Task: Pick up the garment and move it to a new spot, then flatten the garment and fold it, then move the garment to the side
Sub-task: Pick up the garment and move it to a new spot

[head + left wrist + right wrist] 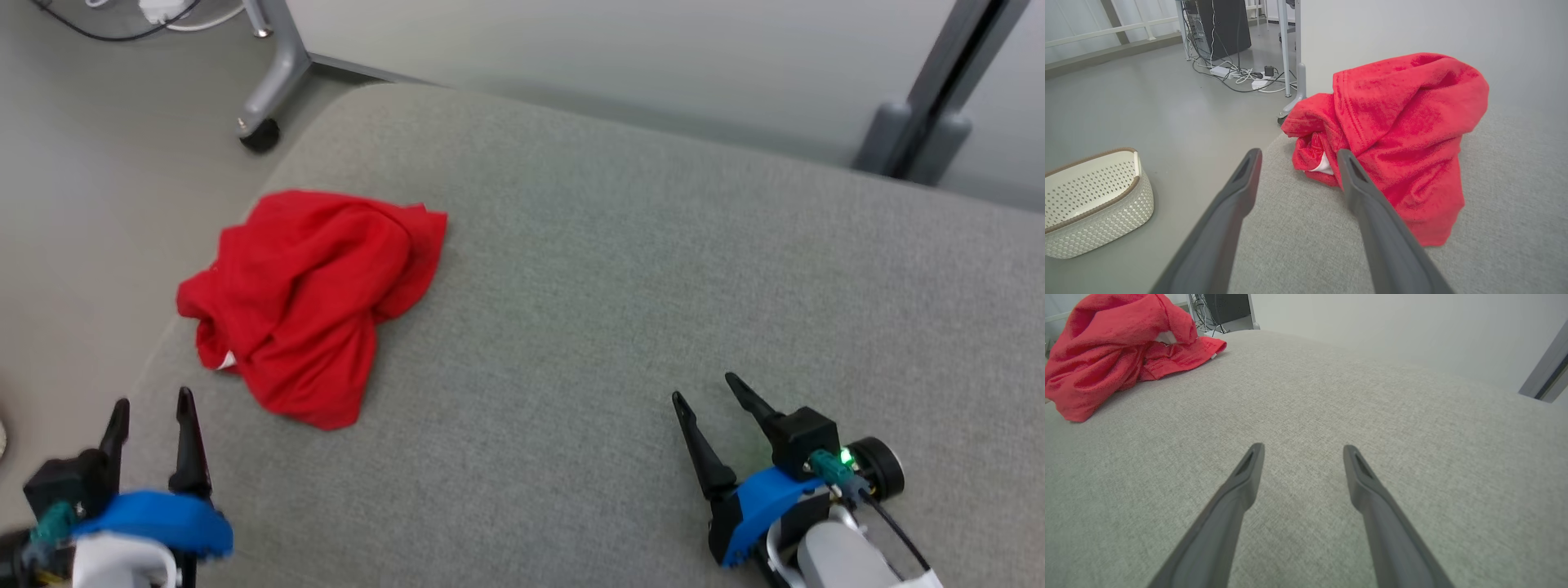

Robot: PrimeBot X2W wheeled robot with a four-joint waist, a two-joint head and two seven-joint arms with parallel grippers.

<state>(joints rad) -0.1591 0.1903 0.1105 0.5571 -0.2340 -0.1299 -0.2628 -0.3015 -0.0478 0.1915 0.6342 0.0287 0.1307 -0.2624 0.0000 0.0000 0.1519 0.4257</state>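
A red garment (306, 298) lies crumpled in a heap near the left edge of the grey upholstered surface (620, 269). A small white label shows at its near left fold. My left gripper (153, 398) hovers open at the lower left, a short way in front of the heap and apart from it. In the left wrist view the garment (1396, 134) bulks up just beyond my open left gripper (1297, 154). My right gripper (702, 386) stands open over bare fabric at the lower right, far from the garment (1114, 355). Nothing sits between the fingers of the right gripper (1302, 448).
A white perforated basket (1094, 204) stands on the floor left of the surface. A caster leg of a stand (265, 98) is at the far left corner, with cables and a power strip (1237, 73) on the floor behind. A grey post (939, 90) rises at the far right.
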